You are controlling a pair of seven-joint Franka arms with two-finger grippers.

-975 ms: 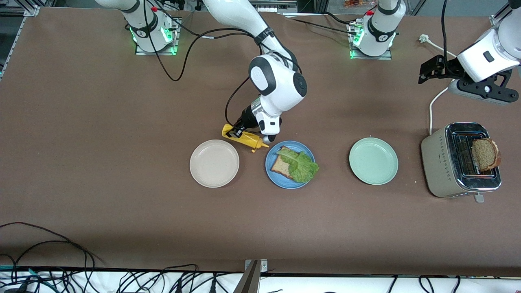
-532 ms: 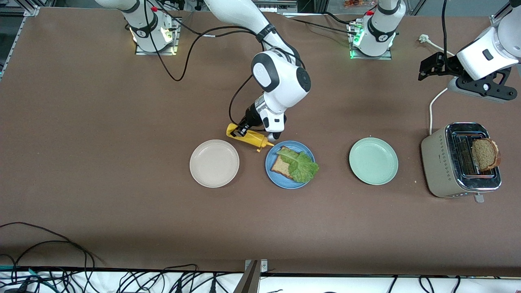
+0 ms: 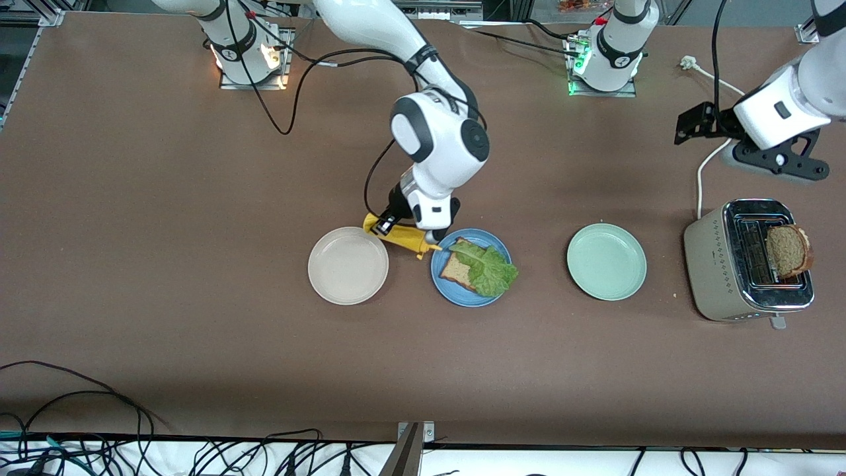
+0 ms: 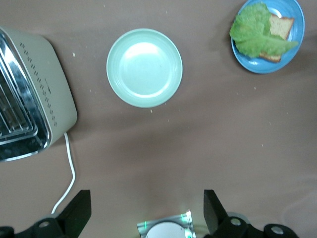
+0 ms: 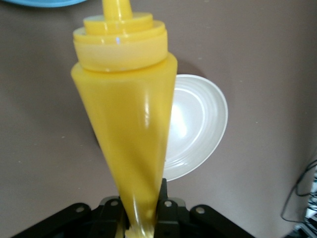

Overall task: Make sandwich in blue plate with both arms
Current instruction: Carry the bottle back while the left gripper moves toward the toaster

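Note:
The blue plate holds one brown bread slice with a green lettuce leaf lying on it. A second bread slice stands in the toaster. My right gripper is shut on a yellow squeeze bottle, tilted over the table between the beige plate and the blue plate, nozzle at the blue plate's rim. The right wrist view shows the bottle clamped in that gripper. My left gripper is open and empty, waiting high near the toaster.
A beige-white plate and a pale mint-green plate flank the blue plate. The left wrist view shows the mint plate, the toaster, its white cord and the blue plate. Cables lie along the front edge.
My right gripper has carried the yellow bottle a little toward the beige plate, its nozzle now at the blue plate's rim. The left arm has shifted slightly.

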